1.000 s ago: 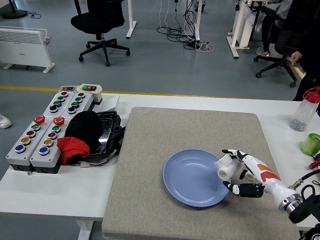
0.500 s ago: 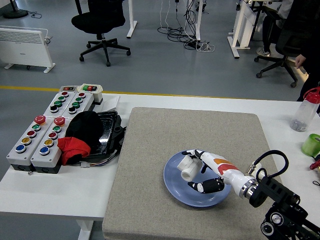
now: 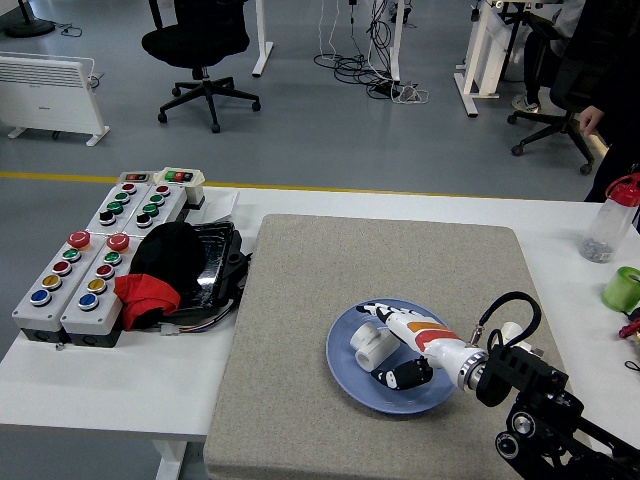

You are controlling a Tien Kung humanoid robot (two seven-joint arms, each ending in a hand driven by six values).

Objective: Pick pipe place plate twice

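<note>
Placing step: right hand (image 3: pixel 392 345) is over the blue plate (image 3: pixel 345 377), fingers open, the white pipe fitting (image 3: pixel 368 345) released, which sits on the plate's left half. Next: lift clear without dragging it. Plate holds nothing else. A second white piece (image 3: pixel 512 331) seems to lie behind the wrist.

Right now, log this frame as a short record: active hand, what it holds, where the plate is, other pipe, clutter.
active hand: right hand, reaching in from the lower right
held: nothing, white pipe fitting released
position: fitting on the blue plate
plate: on the grey mat
other pipe: second white fitting on the mat, right of the plate
left arm: not visible
clutter: button boxes at left, bottle at right
</note>
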